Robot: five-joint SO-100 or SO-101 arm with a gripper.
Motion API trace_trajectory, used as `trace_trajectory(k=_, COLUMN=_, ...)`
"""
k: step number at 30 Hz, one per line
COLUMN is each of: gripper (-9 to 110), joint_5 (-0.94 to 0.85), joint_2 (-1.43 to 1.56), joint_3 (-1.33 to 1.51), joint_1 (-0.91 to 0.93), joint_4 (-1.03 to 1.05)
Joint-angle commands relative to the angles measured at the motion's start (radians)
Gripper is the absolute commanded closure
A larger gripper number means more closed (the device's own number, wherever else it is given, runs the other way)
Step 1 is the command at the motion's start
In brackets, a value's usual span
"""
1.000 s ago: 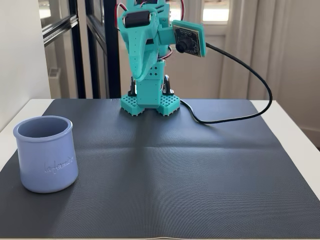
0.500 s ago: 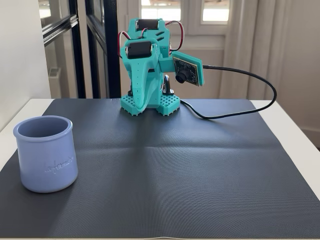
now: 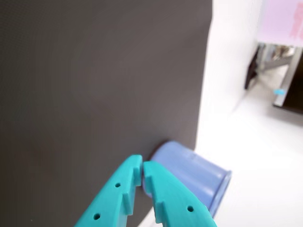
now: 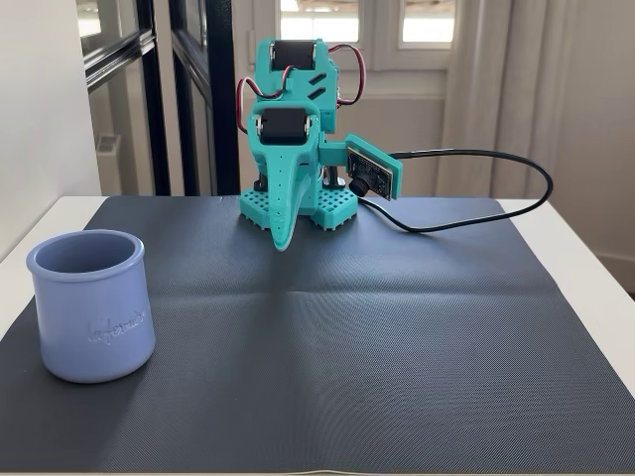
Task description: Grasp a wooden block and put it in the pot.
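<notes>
The small red-brown wooden block is not visible in either view: not on the mat, not between the fingers. Whether it lies inside the pot cannot be told, since neither view shows the pot's interior floor.

The squat periwinkle-blue cylindrical pot (image 4: 90, 305) stands upright at the lower left of the fixed view, on the dark ribbed mat (image 4: 397, 347) near its left edge. In the wrist view it appears at lower centre-right (image 3: 199, 172), partly behind the fingertips, at the mat's border with the white tabletop (image 3: 227, 94).

The teal two-finger gripper (image 4: 282, 244) points down near the arm's base at upper centre of the fixed view, well apart from the pot. In the wrist view the gripper (image 3: 142, 166) has its fingers pressed together tip to tip, holding nothing.

Risks, as judged:
- With no block in sight, a grasp attempt has no target; a descent would meet bare mat.
- Fingers this tightly closed would push a block rather than straddle it.
- The black cable (image 4: 496, 188) looping at the right could drag on a wide swing.
- A low sweep toward the lower left could strike the pot's rim and shift it off the mat.
</notes>
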Motion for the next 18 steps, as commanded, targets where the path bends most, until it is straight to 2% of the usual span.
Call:
trace_trajectory(k=1, gripper=101, joint_5=-0.008, joint_2=0.008, joint_3=-0.003, joint_1=-0.006, joint_4=0.005)
trace_trajectory(k=18, gripper=101, joint_5=0.0, joint_2=0.008, joint_3=-0.003, joint_1=-0.003, joint_4=0.005)
